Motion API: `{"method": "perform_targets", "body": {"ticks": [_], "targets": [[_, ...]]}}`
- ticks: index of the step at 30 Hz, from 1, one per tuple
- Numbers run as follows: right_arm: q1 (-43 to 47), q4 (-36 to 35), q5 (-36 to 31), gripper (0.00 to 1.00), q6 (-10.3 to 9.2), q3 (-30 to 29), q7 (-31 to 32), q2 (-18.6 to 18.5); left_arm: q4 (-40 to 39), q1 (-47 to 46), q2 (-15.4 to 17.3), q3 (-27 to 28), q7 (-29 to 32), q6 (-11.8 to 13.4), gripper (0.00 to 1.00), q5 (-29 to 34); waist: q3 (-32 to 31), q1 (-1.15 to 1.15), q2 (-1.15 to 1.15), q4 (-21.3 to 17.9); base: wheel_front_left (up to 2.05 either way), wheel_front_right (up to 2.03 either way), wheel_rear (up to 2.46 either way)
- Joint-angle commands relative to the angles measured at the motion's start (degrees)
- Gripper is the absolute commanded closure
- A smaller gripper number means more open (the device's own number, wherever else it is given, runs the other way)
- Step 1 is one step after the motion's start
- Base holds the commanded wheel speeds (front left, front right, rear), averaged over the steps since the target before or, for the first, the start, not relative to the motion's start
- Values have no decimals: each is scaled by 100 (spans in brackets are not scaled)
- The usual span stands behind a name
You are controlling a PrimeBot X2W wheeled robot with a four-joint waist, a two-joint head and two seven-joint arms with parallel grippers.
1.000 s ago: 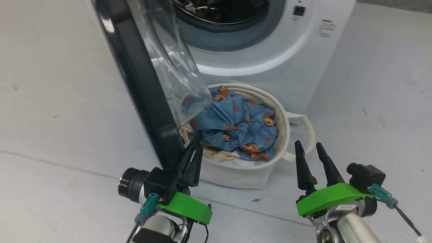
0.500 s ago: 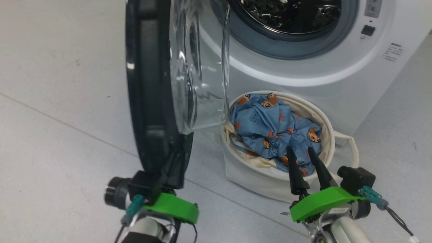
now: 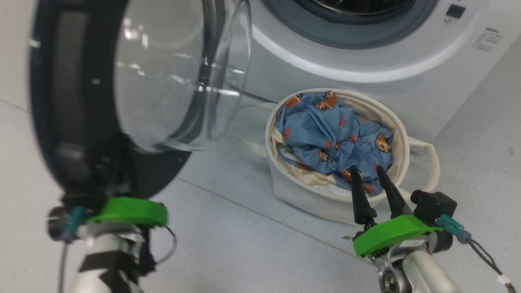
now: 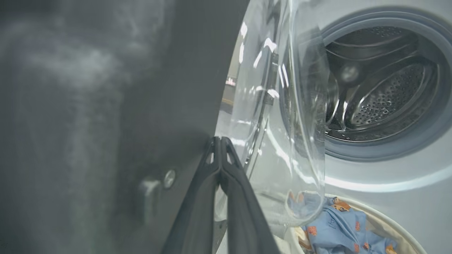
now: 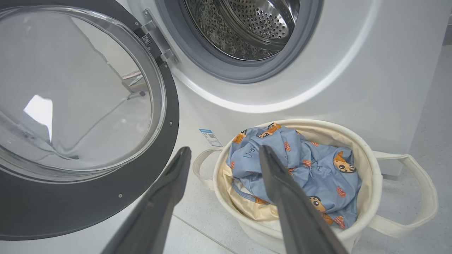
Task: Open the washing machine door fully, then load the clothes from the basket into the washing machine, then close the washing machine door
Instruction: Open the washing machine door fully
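The washing machine door [image 3: 61,106] stands swung wide to the left, black ring and clear glass bowl [image 3: 171,73] facing me. My left gripper [image 4: 219,141] is shut, its tips pressed against the ring's inner face near the lower edge. The washing machine [image 3: 366,77] shows its open grey-rimmed drum [image 5: 243,28]. On the floor before it sits the cream basket [image 3: 285,183], holding the blue cartoon-print clothes [image 3: 333,134] over a cream garment [image 5: 243,208]. My right gripper [image 3: 365,169] is open, hovering at the basket's near rim with nothing between its fingers.
The basket's looped handle [image 3: 431,171] sticks out to the right. A blue QR sticker [image 5: 210,137] marks the machine's front beside the basket. Pale grey floor [image 3: 244,252] with a seam line runs around the basket and under the door.
The door has swung further open to the left, with my left gripper moving left against it. The head view has shifted too. My right gripper now reaches the basket's near rim.
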Motion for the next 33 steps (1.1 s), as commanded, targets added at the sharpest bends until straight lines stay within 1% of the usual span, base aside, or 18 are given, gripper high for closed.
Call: {"method": "perform_targets", "body": {"ticks": [1, 3, 5, 10, 13, 16, 19, 20, 24, 27, 28, 29, 33], "targets": [[-210, -172, -72, 0, 2, 93, -71, 69, -193, -295, 298, 435, -26, 72, 100, -51, 150, 0, 0, -12, 0, 0, 0], [-273, -186, -142, 0, 2, 47, -71, 69, -205, -388, 386, 761, -26, 64, 100, -134, 312, 0, 0, 1, 0, 0, 0], [-323, -178, -236, 0, 2, -6, -71, 55, -176, -510, 447, 1018, -26, 4, 100, -198, 455, 0, 0, 47, 0, 0, 0], [-422, -168, -381, 0, 2, -128, -71, -97, -1, -833, 534, 1622, -26, -126, 100, -272, 669, 0, 0, 178, 0, 0, 0], [-460, -183, -393, 0, 2, -166, -71, -142, 33, -898, 505, 1828, -26, -240, 100, -193, 684, 0, 0, 210, 0, 0, 0], [-510, -198, -407, 0, 2, -176, -71, -156, 8, -874, 401, 1901, -26, -365, 100, -51, 643, 0, 0, 210, 0, 0, 0], [-562, -246, -465, 0, 2, -251, -71, -157, -89, -777, 269, 1892, -26, -480, 100, 117, 531, 0, 0, 166, 0, 0, 0], [-582, -293, -464, 0, 2, -348, -71, -138, -173, -678, 149, 1808, -26, -589, 100, 200, 417, 0, 0, 127, 0, 0, 0], [-507, -368, -402, 0, 2, -489, -71, -60, -328, -362, -27, 1479, -26, -809, 100, 349, 5, 0, 0, 7, 0, 0, 0], [-388, -363, -318, 0, 2, -497, -71, 6, -404, -74, -93, 1204, -26, -973, 100, 306, -339, 0, 0, -154, 0, 0, 0], [-388, -363, -318, 0, 2, -497, -71, 6, -404, -74, -93, 1204, -26, -973, 100, 306, -339, 0, 0, -154, 0, 0, 0], [-357, -375, -322, 0, 2, -461, -71, 21, -390, 26, -106, 1134, -26, -1027, 100, 203, -442, 0, 0, -217, 0, 0, 0], [-217, -478, -392, 0, 2, -309, -71, 52, -79, 422, -122, 689, -26, -1136, 100, 183, -759, 0, 0, -495, 0, 0, 0]]}}
